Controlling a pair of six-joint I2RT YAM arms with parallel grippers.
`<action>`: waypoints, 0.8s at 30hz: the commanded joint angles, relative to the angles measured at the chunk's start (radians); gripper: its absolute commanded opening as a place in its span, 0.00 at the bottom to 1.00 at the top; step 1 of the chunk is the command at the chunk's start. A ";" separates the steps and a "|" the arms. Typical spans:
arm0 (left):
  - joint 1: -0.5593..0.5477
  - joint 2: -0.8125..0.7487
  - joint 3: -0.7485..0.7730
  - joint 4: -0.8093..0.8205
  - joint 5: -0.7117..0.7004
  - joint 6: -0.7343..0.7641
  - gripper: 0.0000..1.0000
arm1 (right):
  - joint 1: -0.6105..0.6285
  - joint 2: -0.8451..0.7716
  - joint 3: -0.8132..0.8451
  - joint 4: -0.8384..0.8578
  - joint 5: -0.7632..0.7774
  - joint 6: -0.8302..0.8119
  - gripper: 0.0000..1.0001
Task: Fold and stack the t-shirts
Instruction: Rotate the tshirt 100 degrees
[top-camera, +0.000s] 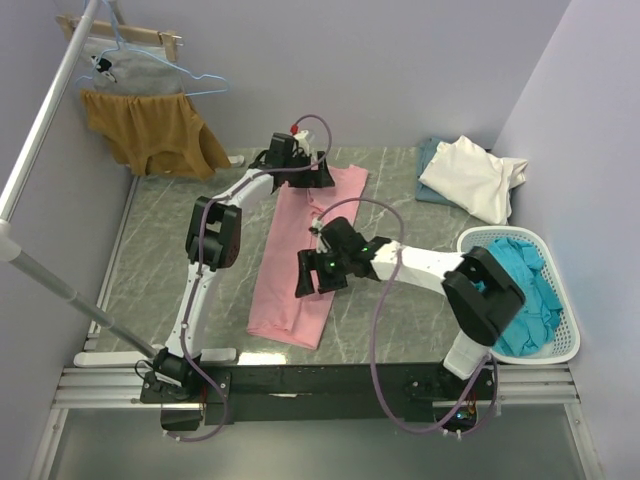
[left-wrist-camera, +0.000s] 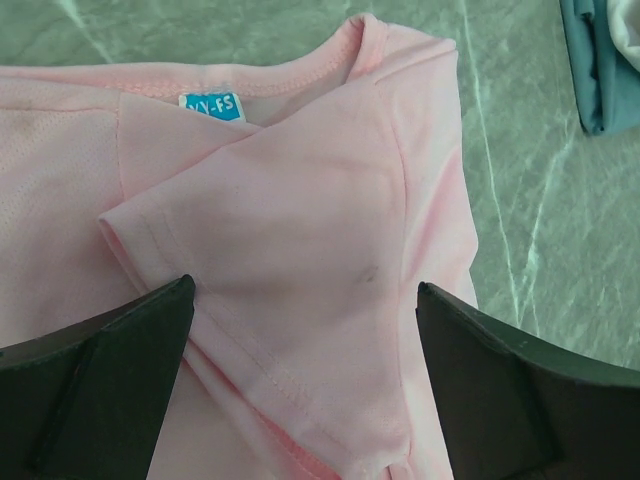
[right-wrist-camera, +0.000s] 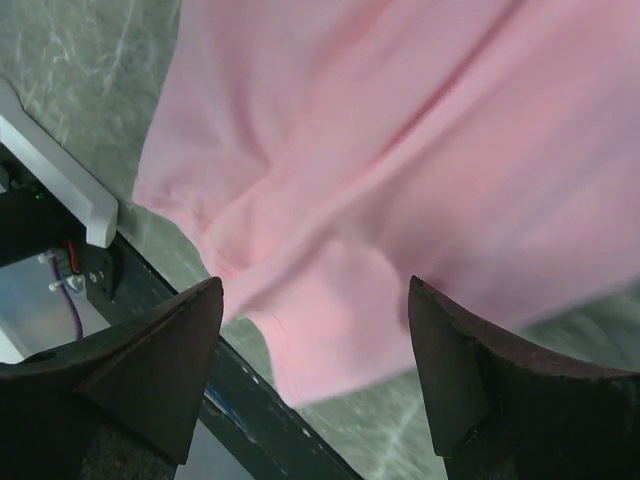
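A light pink t-shirt (top-camera: 300, 262) lies folded into a long strip down the middle of the table. My left gripper (top-camera: 318, 172) is open above its far collar end, over the folded-in sleeve (left-wrist-camera: 300, 290) and the blue neck label (left-wrist-camera: 211, 106). My right gripper (top-camera: 312, 280) is open above the shirt's near hem part (right-wrist-camera: 340, 250). A cream-white t-shirt (top-camera: 472, 176) lies on a grey-blue one (top-camera: 432, 170) at the far right. Teal t-shirts (top-camera: 520, 290) fill a white basket (top-camera: 568, 350).
A mustard-brown garment (top-camera: 150, 132) and a grey one (top-camera: 122, 62) hang on hangers at the far left, on a rack with a slanting pole (top-camera: 40, 130). The table's dark front rail (right-wrist-camera: 250, 400) runs just below the shirt's hem.
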 joint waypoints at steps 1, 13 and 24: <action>-0.010 0.002 -0.008 -0.046 -0.006 0.017 0.99 | 0.034 0.107 0.090 0.033 -0.023 0.008 0.80; 0.060 -0.054 -0.036 -0.049 -0.055 0.037 1.00 | 0.042 0.094 -0.020 -0.248 0.457 0.107 0.81; 0.088 -0.092 -0.051 -0.020 -0.019 0.026 0.99 | 0.102 -0.064 -0.039 -0.305 0.498 0.062 0.81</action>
